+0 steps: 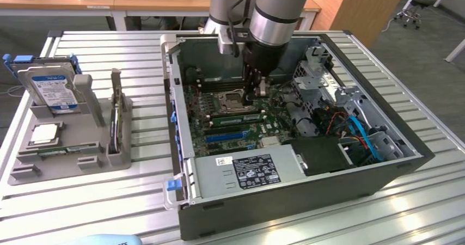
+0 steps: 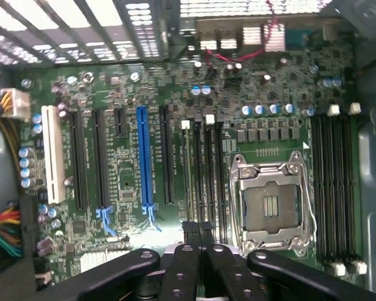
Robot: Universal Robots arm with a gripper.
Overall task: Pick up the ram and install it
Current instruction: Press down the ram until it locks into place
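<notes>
green ram (image 2: 198, 182) seemingly seated among three slots, end effector (image 2: 199, 233) closed at its end, one empty cpu socket (image 2: 272, 207)

1 hard drive (image 1: 52, 88), 1 processor chip (image 1: 45, 133), 1 computer case (image 1: 291, 147), 1 pincer (image 2: 199, 233).

Cannot tell whether a ram sits between the gripper (image 2: 199, 233) tips. Gripper linkage cut off by wrist picture's edge. Arm (image 1: 280, 8) cut off above. Hard drive (image 1: 52, 90) label too small to read.

no text was legible; labels on the hard drive (image 1: 52, 87) and power supply (image 1: 251, 171) stayed unreadable.
</notes>
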